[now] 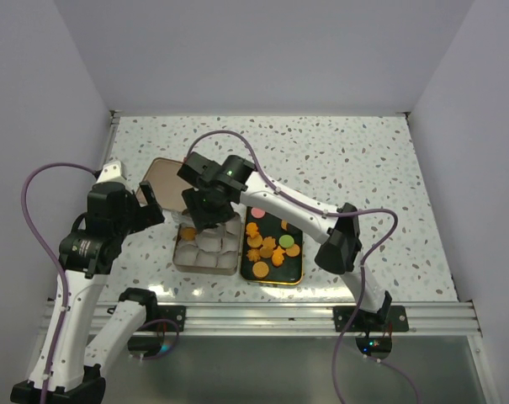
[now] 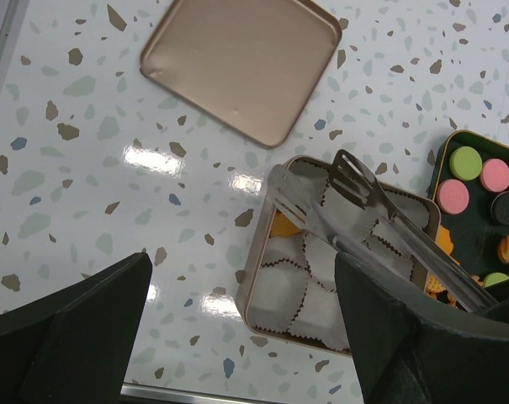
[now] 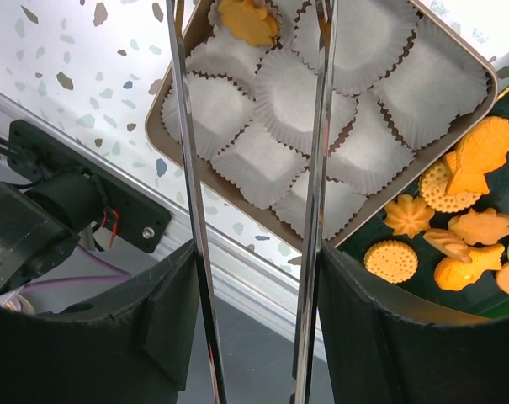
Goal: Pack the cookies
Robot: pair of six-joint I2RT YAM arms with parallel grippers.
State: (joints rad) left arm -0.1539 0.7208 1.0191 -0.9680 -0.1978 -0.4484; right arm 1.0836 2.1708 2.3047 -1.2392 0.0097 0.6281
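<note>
While the right gripper (image 3: 258, 320) clamps tongs (image 2: 359, 183) over the tin (image 2: 252, 286), cookies (image 3: 477, 151) lie to its right.

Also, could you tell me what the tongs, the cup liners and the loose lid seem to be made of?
The tongs: polished metal, likely steel, mirror-bright. The cup liners: thin matte white paper, with pleated walls and frilled edges. The lid: probably sheet metal in satin copper tone; soft glare, rolled rim.
</note>
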